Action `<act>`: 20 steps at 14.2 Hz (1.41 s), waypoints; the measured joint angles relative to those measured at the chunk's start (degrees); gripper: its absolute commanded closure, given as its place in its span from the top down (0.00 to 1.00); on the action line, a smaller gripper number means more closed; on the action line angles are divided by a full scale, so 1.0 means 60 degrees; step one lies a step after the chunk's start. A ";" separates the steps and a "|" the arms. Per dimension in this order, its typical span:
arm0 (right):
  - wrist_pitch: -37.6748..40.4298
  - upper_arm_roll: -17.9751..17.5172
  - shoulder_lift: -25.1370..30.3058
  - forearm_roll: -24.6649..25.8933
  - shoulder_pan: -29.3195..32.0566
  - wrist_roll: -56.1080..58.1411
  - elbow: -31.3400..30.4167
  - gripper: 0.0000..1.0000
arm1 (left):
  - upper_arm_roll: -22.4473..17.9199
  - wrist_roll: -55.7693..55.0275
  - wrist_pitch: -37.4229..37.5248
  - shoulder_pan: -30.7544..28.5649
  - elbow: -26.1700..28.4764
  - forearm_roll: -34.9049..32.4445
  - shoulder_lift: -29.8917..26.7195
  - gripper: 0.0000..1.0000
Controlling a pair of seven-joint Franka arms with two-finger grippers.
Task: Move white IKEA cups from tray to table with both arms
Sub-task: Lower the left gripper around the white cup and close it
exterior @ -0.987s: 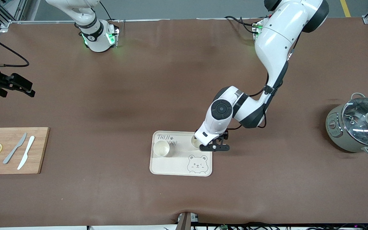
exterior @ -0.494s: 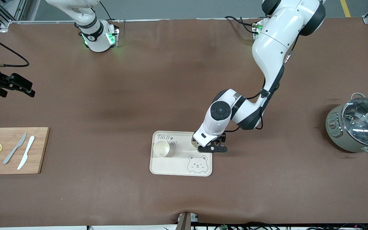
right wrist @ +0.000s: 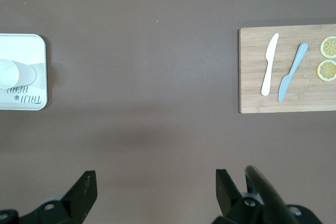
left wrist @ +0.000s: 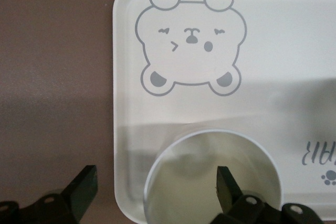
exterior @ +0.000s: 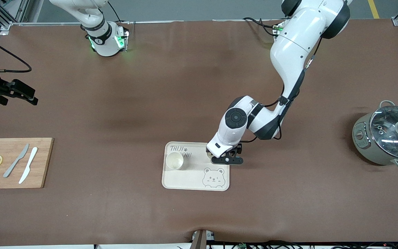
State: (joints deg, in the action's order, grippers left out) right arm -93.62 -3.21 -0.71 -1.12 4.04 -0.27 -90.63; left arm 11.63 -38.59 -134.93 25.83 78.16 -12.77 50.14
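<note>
Front view showed my left claw (exterior: 227,159) low over the corner of the tray (exterior: 192,181) toward the left arm's end of the tabletop (exterior: 199,86), on the tray's edge farther from the front camera. Its fingers stood spread wide and held nothing.

Location of the task items: both white IKEA cups were on the tray. One cup (left wrist: 212,179) lay directly beneath my left claw and was almost wholly hidden by the wrist in the front view. The other cup (exterior: 174,160) stood upright toward the right arm's end of the tray, beside the lettering, well apart from either claw.

Governing relation: in the left wrist view the cup's round rim was not centred between my fingers. One fingertip (left wrist: 227,184) sat over the cup's open mouth; the other fingertip (left wrist: 84,187) sat outside the tray, over the bare tabletop. The fingers therefore straddled one wall of the cup together with the tray rim, not the whole cup. The cup is round, so no long axis constrained the approach. In my judgement, the next move had to settle whether to pinch that wall or shift sideways until both fingers cleared the rim; a descent as aligned risked catching the tray rim.

My right claw (right wrist: 152,192) waited with fingers spread and empty, high over bare tabletop between the tray and the cutting board (exterior: 14,162). The left arm was plainly the closer one to both cups.
</note>
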 measured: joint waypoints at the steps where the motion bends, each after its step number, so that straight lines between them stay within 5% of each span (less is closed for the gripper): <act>1: 0.0000 0.0000 0.0000 0.0000 0.0000 0.0000 0.0000 1.00 | -0.0001 0.0000 -0.0008 0.0009 0.0000 0.0000 0.0001 1.00; 2: 0.0000 0.0000 0.0000 0.0000 0.0000 0.0000 0.0000 1.00 | -0.0002 0.0000 -0.0011 0.0016 0.0000 0.0000 0.0003 0.92; 3: 0.0000 0.0000 0.0000 0.0000 0.0000 0.0000 0.0000 1.00 | -0.0003 -0.0004 -0.0012 0.0018 0.0000 0.0000 0.0005 0.72; 5: 0.0000 0.0000 -0.0006 0.0000 0.0000 0.0001 0.0000 1.00 | -0.0006 -0.0042 -0.0013 0.0019 0.0000 0.0000 0.0008 0.14; 7: 0.0000 0.0000 -0.0027 0.0000 0.0000 0.0002 0.0000 1.00 | -0.0010 -0.0149 -0.0014 0.0019 0.0000 0.0000 0.0008 0.04; 20: -0.0001 0.0000 -0.0070 0.0000 0.0000 0.0004 0.0000 1.00 | -0.0048 -0.0351 -0.0075 0.0009 -0.0123 -0.0058 -0.0014 0.00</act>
State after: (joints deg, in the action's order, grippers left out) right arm -93.63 -3.21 -1.13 -1.12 4.04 -0.25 -90.64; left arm 11.34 -40.69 -135.38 25.88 77.42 -13.12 50.05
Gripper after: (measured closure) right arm 0.000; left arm 0.965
